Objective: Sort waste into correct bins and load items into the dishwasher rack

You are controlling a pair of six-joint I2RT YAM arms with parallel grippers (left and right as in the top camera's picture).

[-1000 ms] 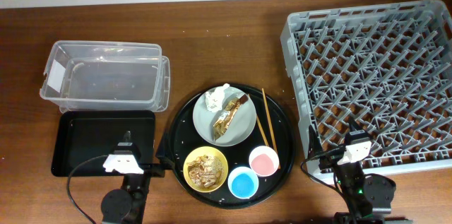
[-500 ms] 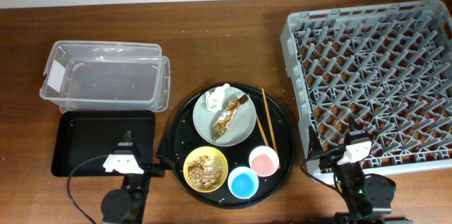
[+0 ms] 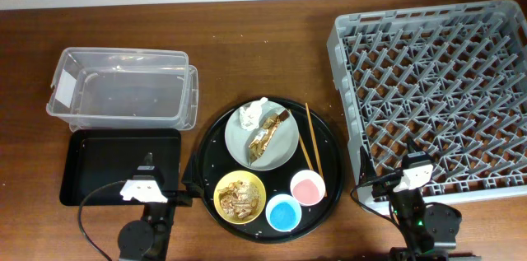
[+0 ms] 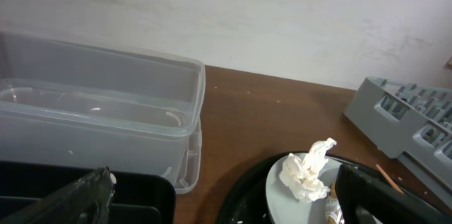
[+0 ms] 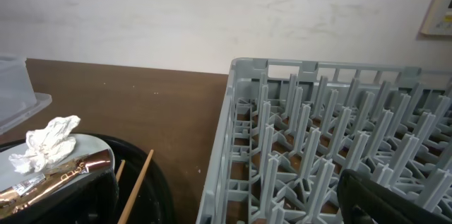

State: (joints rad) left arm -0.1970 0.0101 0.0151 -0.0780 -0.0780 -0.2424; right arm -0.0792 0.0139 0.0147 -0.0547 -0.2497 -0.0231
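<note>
A grey-green plate [image 3: 286,143] holds a white napkin [image 3: 253,114] and a brown-gold wrapper [image 3: 268,132]. A yellow bowl [image 3: 240,195] holds food scraps. A pink cup [image 3: 308,187], a blue cup [image 3: 285,212] and chopsticks [image 3: 310,135] lie beside them. The clear tub [image 3: 123,88] and the small black tray [image 3: 107,162] are at the left. The grey rack [image 3: 436,88] is at the right. My left gripper [image 3: 145,174] is open and empty over the small tray's near edge. My right gripper [image 3: 412,172] is open and empty at the rack's near left corner.
The plate, bowl, cups and chopsticks all sit on a large round black tray [image 3: 332,150] in the middle. The tub has a white label [image 3: 62,88] on its left end. A white wall runs along the table's far edge.
</note>
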